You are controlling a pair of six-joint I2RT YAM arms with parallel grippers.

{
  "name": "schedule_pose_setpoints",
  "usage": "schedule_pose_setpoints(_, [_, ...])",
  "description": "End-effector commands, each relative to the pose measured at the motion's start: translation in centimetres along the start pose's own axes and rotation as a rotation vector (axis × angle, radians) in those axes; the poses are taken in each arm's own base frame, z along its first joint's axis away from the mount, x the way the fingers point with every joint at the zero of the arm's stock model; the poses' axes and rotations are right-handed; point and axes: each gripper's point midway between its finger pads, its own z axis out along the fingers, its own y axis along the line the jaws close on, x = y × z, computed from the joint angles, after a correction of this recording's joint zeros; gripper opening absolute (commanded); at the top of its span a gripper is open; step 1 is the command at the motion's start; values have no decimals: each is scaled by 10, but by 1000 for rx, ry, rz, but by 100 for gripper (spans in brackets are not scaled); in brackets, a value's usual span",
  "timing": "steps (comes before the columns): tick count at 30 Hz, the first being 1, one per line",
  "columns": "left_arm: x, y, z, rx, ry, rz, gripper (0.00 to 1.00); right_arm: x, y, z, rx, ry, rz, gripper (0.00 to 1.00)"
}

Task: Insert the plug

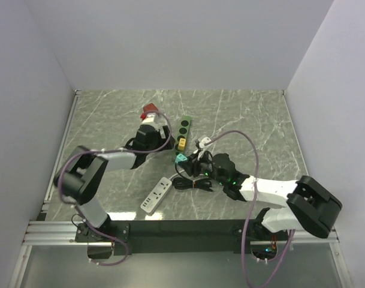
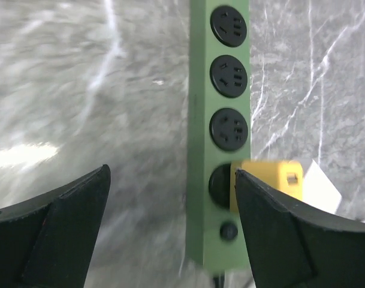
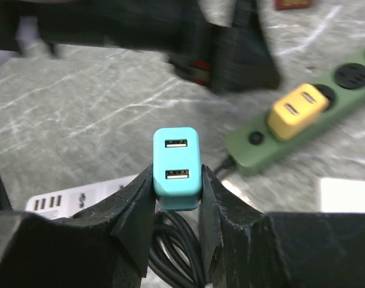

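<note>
On the table [image 1: 242, 114], top view: green strip [image 1: 183, 128] lay near the middle with the yellow plug [image 1: 181, 143] sitting in its socket nearest the cable end. Left gripper [image 1: 160, 139] was just beside the strip on its left side. Right gripper [image 1: 186, 161] was at the strip's near end, with the teal plug [image 1: 180, 158] at its tip. White strip [image 1: 157, 195] lay nearer the bases, apart from both grippers. A coiled black cable [image 1: 193, 183] lay between the two strips. A small red item [image 1: 150, 110] sat behind the left gripper.

Left wrist: jaws stood wide, nothing between them but bare table and the strip's lower end. The yellow plug looked seated in the lowest socket, just above the switch [image 2: 228, 230]. The right finger overlapped it in the view, so contact could not be told. Three sockets above it were free.

Right wrist: jaws were closed on the teal plug, held upright with its two USB ports facing the camera. It was clear of the green strip, off to the strip's left, with the cable under it.

Judged progress: yellow plug probably done. The teal one was gripped but not inserted, so it was left to carry over, line up with a free socket and push in.
</note>
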Motion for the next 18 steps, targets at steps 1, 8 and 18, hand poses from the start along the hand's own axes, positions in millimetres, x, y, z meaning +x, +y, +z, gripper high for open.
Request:
schedule_pose_setpoints(1, [-33, -4, -35, -10, -148, -32, 91, -30, -15, -14, 108, -88, -40, 0])
schedule_pose_setpoints(8, [11, -5, -92, -68, -120, 12, 88, -109, -49, -40, 278, -256, -115, 0])
schedule_pose_setpoints(18, [73, -25, -162, -86, -8, 198, 84, -141, -51, -71, 186, -399, -75, 0])
